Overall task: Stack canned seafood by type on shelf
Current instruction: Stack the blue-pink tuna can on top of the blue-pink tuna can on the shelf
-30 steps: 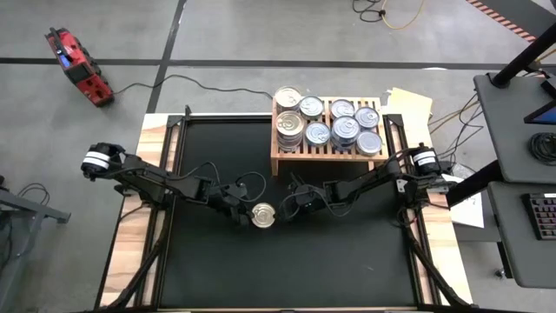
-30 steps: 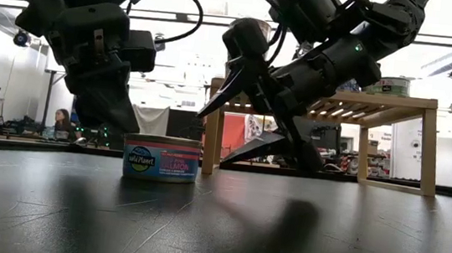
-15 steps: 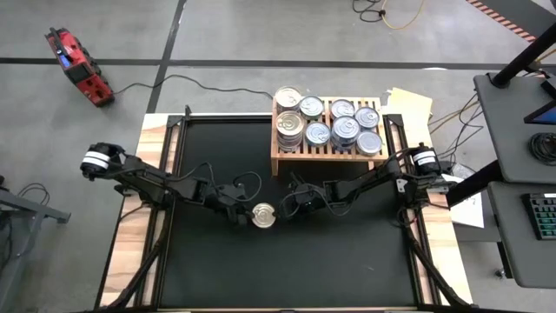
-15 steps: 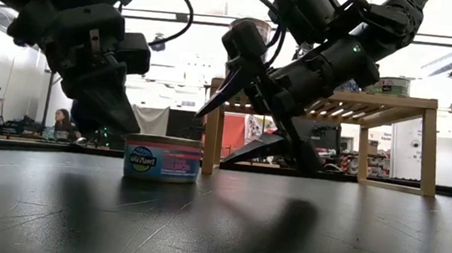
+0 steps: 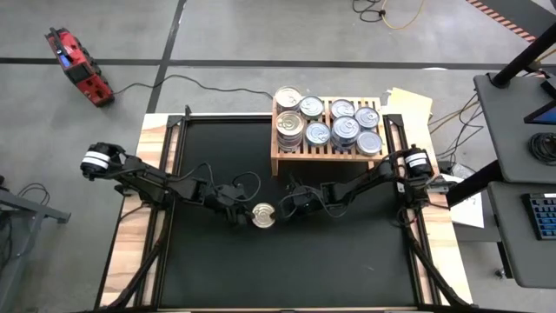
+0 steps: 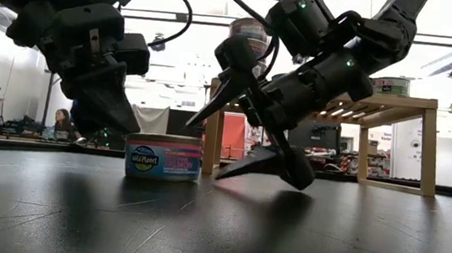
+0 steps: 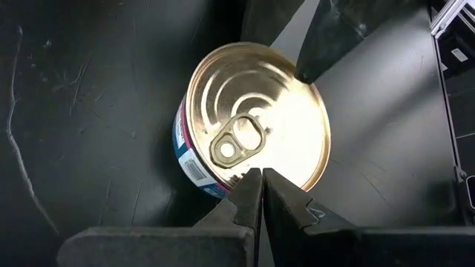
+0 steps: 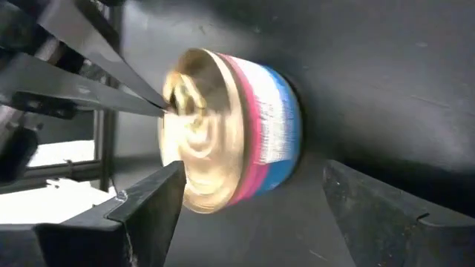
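A flat tin point(image 5: 263, 216) with a blue and pink side label and a gold pull-tab lid point(image 7: 252, 111) stands upright on the black mat point(image 5: 217, 269). My left gripper point(image 7: 260, 172) is shut, and its tips sit at the tin's rim on the table's left side. My right gripper point(image 6: 202, 149) is open and tipped on the tin's right. One of its fingers is high and the other low near the mat, both clear of the tin point(image 8: 230, 126). The light-wood shelf point(image 5: 317, 157) at the far side carries several silver-lidded cans point(image 5: 334, 126), some of them stacked. My left gripper has its shut fingertips point(image 7: 249, 182) at the edge of the tin's lid point(image 7: 241, 159), beside the pull tab. It slants down from the table's left. Whether the tips touch the lid or hover just off it, I cannot tell. The tin stands flat on the mat.
The shelf's legs point(image 6: 213, 129) stand just behind the right arm. Bare black mat lies toward the near edge. Wooden table strips point(image 5: 130, 252) flank the mat. A red tool point(image 5: 78, 65) and cables lie on the floor. A person point(image 6: 62, 119) sits far back in the room.
My right gripper has sunk toward the mat and edged toward the tin, staying open, and its lower finger is now nearer the surface. My left gripper drew back slightly toward the table's left and stayed shut. The tin has not moved.
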`<state>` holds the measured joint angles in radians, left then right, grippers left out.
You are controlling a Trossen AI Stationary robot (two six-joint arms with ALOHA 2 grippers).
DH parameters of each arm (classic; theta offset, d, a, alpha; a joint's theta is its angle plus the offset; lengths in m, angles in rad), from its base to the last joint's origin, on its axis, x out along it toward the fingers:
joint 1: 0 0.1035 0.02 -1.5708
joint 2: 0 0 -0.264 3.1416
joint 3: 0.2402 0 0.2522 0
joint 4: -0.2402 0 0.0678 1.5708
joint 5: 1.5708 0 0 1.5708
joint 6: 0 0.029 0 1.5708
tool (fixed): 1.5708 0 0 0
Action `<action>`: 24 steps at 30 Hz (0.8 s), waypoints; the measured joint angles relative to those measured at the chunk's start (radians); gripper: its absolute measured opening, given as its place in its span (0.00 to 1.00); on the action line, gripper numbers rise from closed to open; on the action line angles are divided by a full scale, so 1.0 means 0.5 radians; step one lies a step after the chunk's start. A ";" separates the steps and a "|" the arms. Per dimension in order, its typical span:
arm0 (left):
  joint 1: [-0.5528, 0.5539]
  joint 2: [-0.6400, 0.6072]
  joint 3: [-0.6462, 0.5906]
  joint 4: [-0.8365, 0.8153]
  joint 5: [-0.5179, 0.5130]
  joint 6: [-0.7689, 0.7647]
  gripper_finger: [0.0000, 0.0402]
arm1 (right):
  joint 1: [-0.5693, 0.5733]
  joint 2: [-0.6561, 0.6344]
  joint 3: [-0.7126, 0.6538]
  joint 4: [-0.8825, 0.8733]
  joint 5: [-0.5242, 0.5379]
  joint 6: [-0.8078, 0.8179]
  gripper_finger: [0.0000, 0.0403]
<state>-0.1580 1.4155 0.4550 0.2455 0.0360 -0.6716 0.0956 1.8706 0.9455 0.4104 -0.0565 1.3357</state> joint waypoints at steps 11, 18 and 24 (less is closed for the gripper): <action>-0.036 0.001 -0.096 0.119 0.014 -0.141 0.00 | -0.005 0.082 0.115 0.001 -0.071 -0.085 0.80; -0.036 0.005 -0.098 0.120 0.010 -0.090 0.00 | -0.016 0.178 0.268 -0.023 -0.202 -0.229 0.76; -0.035 0.006 -0.105 0.132 0.008 -0.088 0.00 | -0.032 0.217 0.307 -0.047 -0.248 -0.253 0.73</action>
<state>-0.1757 1.4185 0.4026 0.3115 0.0399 -0.7158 0.0795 1.9789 1.0988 0.3869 -0.1806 1.2095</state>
